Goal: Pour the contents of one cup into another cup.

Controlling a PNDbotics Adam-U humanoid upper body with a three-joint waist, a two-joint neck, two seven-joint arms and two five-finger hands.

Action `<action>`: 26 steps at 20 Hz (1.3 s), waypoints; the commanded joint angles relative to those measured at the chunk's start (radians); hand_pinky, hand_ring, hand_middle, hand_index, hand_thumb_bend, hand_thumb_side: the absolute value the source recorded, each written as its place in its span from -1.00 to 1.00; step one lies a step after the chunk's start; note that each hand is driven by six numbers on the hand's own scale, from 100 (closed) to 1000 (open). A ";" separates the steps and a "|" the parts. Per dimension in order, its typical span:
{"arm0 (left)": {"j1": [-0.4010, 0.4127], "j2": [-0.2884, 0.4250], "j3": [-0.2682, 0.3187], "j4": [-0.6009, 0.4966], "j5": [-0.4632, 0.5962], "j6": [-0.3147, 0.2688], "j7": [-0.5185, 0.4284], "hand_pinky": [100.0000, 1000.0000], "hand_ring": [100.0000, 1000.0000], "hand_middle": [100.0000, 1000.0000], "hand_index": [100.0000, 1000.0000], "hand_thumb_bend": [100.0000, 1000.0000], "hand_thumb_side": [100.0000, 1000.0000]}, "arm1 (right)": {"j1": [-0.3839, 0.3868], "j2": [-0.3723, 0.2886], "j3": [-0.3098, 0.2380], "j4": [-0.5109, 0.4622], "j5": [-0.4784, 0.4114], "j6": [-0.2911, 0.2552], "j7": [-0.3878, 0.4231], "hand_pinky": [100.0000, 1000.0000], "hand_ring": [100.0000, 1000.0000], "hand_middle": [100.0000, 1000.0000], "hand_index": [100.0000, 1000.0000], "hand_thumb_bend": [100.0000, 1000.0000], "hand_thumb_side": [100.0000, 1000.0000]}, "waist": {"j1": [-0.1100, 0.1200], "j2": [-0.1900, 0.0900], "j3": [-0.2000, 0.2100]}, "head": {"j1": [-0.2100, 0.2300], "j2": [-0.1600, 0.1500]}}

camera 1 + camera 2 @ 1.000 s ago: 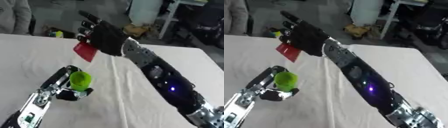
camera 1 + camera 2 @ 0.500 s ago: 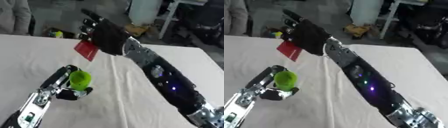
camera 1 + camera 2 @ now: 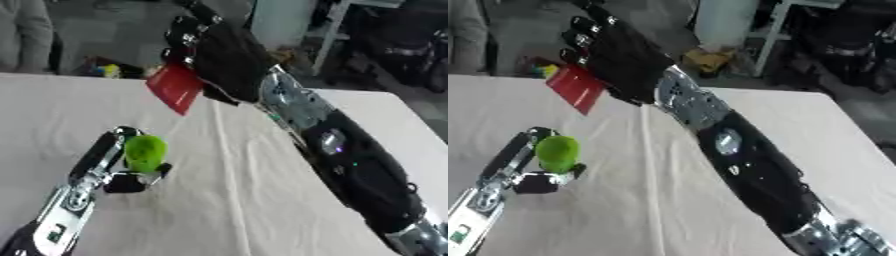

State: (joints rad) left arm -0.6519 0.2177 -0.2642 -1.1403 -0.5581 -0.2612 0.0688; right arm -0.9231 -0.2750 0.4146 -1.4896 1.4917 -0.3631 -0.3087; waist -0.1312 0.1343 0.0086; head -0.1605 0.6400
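Observation:
A red cup [image 3: 178, 88] hangs tilted in the air above the white table [image 3: 262, 200], mouth pointing down and left. My right hand [image 3: 219, 55] is shut on the red cup, its arm reaching in from the lower right. Below it, a green cup [image 3: 144, 152] stands low over the cloth at the left. My left hand [image 3: 118, 165] is shut on the green cup, fingers curled round its sides. The red cup is higher and a little to the right of the green one. What is inside the red cup is hidden.
A fold runs down the white cloth [image 3: 229, 150] between the arms. Beyond the table's far edge are small coloured items [image 3: 109, 70], a person's sleeve [image 3: 22, 30] at top left and furniture legs [image 3: 324, 35].
My right hand has lifted the red cup slightly up and away. The left hand and green cup have moved slightly left and away.

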 commanded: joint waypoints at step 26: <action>0.130 0.096 0.168 -0.215 0.174 0.067 0.117 0.33 0.54 0.58 0.59 1.00 0.27 | 0.242 -0.102 -0.222 0.176 -1.020 0.269 0.090 0.68 0.56 -1.00 -0.50 -1.00 -0.92 | 0.069 0.001 0.030 | -0.004 -0.024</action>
State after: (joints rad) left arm -0.5092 0.2912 -0.1070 -1.3106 -0.4106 -0.1982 0.1909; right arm -0.6678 -0.3487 0.2098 -1.3334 0.5312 -0.0972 -0.2201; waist -0.0663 0.1475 0.0397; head -0.1610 0.6287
